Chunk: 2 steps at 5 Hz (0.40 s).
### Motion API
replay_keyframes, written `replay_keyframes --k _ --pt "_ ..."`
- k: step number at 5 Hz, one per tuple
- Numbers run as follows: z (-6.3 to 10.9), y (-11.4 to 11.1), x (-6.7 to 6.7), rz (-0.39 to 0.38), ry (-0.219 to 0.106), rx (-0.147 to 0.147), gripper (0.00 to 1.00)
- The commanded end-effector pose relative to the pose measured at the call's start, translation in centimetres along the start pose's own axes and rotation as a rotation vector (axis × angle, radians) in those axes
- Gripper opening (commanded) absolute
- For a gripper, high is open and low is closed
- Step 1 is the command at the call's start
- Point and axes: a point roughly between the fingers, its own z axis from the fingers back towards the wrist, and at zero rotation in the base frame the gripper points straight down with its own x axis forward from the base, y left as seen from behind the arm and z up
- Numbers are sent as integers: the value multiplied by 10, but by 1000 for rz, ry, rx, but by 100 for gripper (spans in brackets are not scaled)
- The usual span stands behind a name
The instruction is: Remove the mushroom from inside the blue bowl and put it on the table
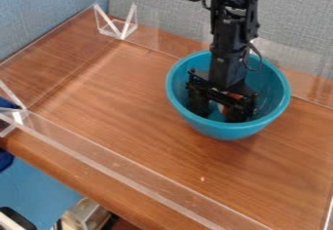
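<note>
One pincer [217, 98] spread wide inside blue bowl [196, 118], mushroom hidden

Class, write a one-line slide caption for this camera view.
The arm's claw reaches straight down into the blue bowl on the table.

Mushroom hidden behind the gripper [219, 99] inside the blue bowl [267, 120]; arm top cropped.
</note>
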Motion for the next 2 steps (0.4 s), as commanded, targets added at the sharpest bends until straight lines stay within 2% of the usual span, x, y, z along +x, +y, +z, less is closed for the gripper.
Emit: replay_keyframes --k 1,2 --pt "24 0 1 -5 -72 1 100" --pt "25 -1 1 -7 -73 -2 100"
